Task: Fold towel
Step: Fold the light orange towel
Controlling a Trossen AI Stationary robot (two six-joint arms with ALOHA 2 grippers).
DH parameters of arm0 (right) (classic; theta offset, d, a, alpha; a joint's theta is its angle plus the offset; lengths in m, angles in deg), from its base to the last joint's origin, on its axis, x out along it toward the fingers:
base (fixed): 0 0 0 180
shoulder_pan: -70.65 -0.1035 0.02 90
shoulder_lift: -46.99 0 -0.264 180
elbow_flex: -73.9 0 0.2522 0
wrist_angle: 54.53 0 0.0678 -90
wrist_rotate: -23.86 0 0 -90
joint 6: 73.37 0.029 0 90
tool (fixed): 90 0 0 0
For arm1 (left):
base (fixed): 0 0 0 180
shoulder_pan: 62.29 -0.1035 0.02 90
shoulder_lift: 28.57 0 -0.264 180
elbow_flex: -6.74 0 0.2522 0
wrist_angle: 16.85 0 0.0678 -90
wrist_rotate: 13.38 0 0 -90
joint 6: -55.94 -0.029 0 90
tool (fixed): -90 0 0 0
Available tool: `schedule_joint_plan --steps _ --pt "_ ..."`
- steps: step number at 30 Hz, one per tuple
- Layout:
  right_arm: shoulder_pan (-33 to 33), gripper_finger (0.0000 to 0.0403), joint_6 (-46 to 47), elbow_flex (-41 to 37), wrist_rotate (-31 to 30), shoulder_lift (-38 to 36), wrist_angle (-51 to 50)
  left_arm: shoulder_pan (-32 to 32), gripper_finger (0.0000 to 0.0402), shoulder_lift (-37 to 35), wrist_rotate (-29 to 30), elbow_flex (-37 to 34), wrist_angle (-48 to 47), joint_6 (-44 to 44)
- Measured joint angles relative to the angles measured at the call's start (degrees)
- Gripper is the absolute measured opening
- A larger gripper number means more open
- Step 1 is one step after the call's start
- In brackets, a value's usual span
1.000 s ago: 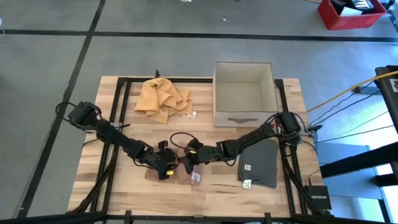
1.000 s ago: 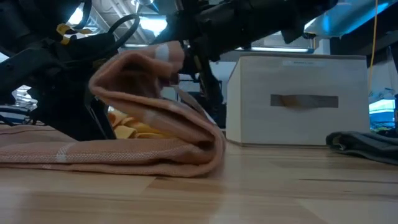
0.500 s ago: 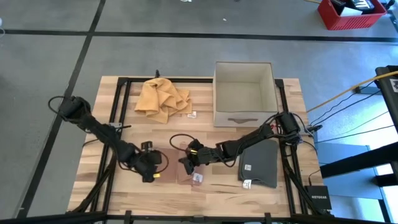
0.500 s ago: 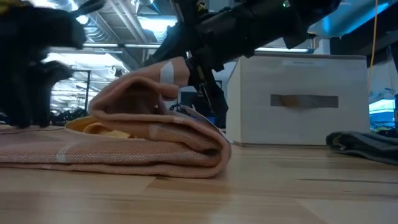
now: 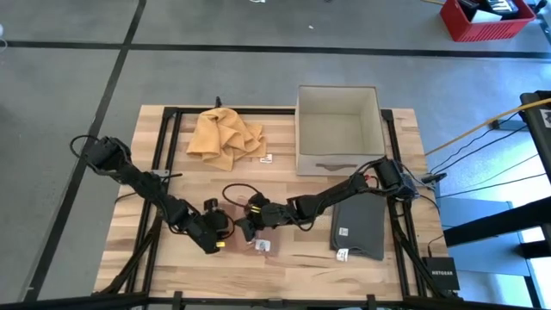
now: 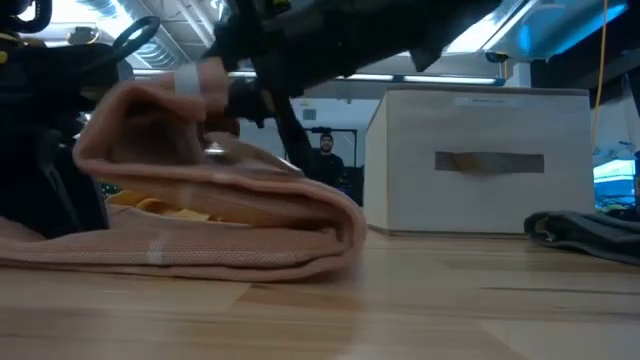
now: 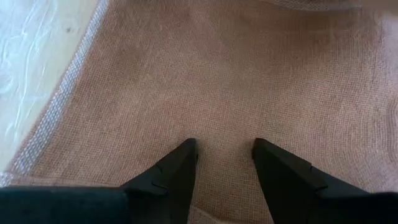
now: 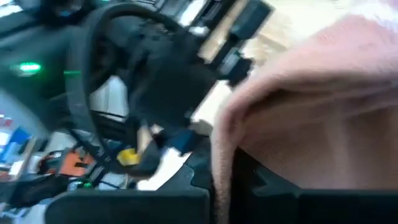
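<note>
Wooden bench (image 5: 155, 258) is carrying the pink towel (image 6: 215, 215) near its front edge, where the right tool (image 5: 244, 227), closed on a raised flap, is now dragging it further over toward the left tool (image 7: 222, 163), open above the cloth, so the fold is advancing, while the box (image 5: 337, 129) is standing empty.

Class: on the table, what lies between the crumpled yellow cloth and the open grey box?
In the high view, between the yellow cloth and the grey box lies bare wood and one small white tag.

Right claw (image 5: 244, 226) carried towel (image 6: 190, 215) fold leftward, apparently farther over
</note>
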Motion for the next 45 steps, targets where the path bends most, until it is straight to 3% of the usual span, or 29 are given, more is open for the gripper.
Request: schedule_joint_plan --steps 5,27,39,45 --pt "1.1 0.0021 1.4 3.3 1.7 2.7 -0.2 0.0 0.0156 0.1 -0.1 0.0 1.0 -0.4" --pt "1.0 0.0027 9.1 3.5 1.2 6.5 2.0 0.0 0.0156 0.1 -0.2 0.0 1.4 -1.3" --pt "1.0 0.0163 10.7 3.5 3.0 6.4 3.6 0.8 0.0156 -7.5 -4.3 7.0 -15.1 2.0" --pt "1.0 0.0198 11.8 4.0 3.2 6.3 9.1 0.8 0.0156 -13.3 -9.3 10.5 -25.1 5.5"
